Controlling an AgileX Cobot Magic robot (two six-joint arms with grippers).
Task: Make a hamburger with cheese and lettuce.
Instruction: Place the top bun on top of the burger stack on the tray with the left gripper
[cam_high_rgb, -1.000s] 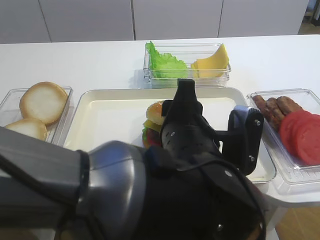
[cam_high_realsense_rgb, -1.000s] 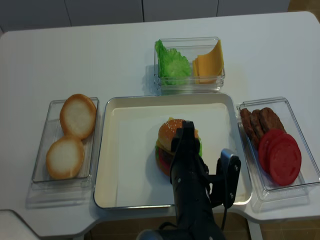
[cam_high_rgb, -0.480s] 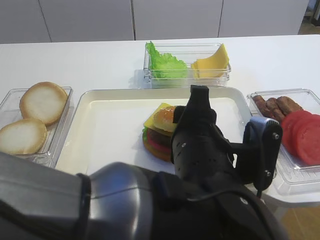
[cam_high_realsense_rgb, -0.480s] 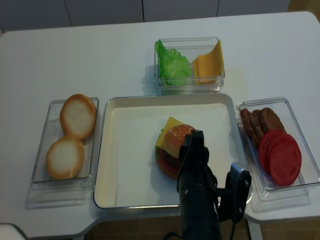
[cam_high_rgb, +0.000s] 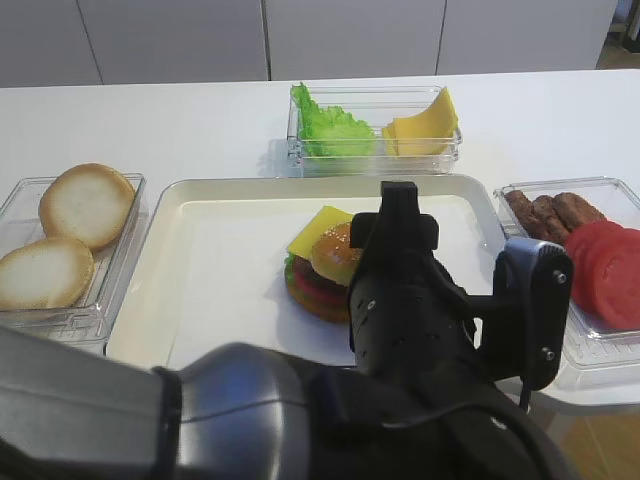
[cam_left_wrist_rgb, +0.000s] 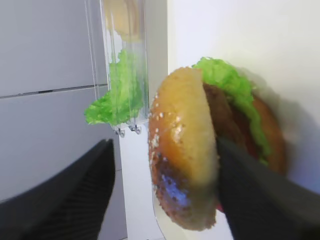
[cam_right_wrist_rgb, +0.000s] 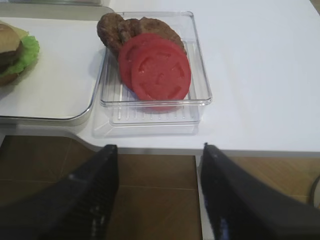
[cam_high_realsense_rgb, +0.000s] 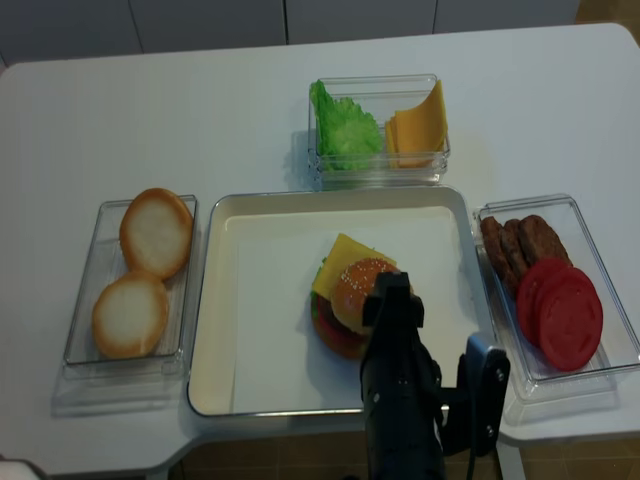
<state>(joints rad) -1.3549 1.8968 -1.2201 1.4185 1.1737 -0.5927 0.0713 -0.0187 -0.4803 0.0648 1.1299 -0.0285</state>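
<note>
Nearest us, our right fingers (cam_right_wrist_rgb: 157, 200) hang spread and empty over the worktop's (cam_high_realsense_rgb: 230, 110) near right edge. Our left fingers (cam_left_wrist_rgb: 165, 200) stand parted on either side of the hamburger's (cam_high_realsense_rgb: 352, 308) sesame bun top, gripping nothing. The hamburger sits in the middle of the cream tray (cam_high_realsense_rgb: 215, 300), cheese (cam_high_realsense_rgb: 345, 253) jutting far-left, lettuce (cam_left_wrist_rgb: 232, 85) frilling out beneath. Farther back, a clear box (cam_high_realsense_rgb: 378, 85) holds green leaves and yellow slices.
</note>
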